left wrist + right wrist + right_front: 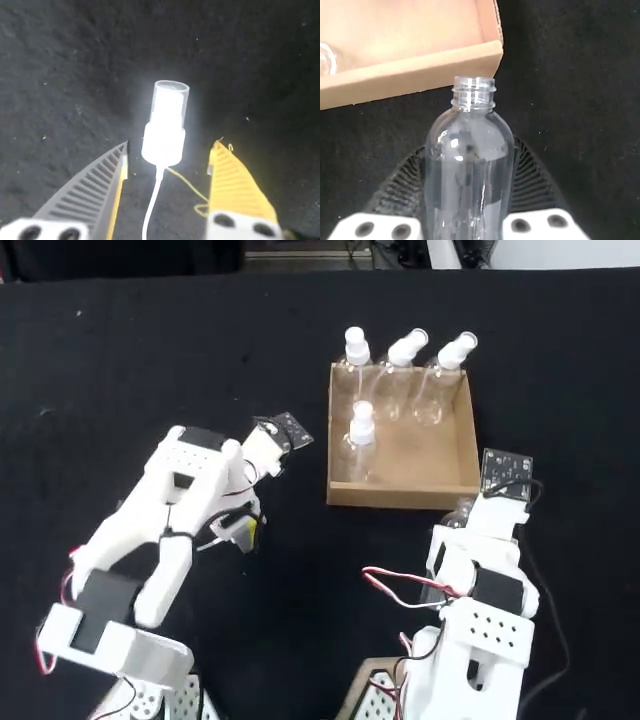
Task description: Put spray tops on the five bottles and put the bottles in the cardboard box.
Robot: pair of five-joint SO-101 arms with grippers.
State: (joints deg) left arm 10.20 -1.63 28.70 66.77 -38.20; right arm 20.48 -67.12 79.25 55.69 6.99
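Black cloth (pixel 150 360) is covering the whole table, with room clutter showing past the far edge. Cardboard box (pixel 400 496) is sitting centre-far and holding four capped bottles (pixel 361 440). Right gripper (pixel 470 147) is clenching the fifth bottle (pixel 468 170) just near the box's near right corner, neck bare, likely presenting it for capping. Left gripper (pixel 170 146) is hanging released left of the box, jaws spread either side of a loose spray top (pixel 165 125) lying on the cloth, not touching it, probably lining up a pick.
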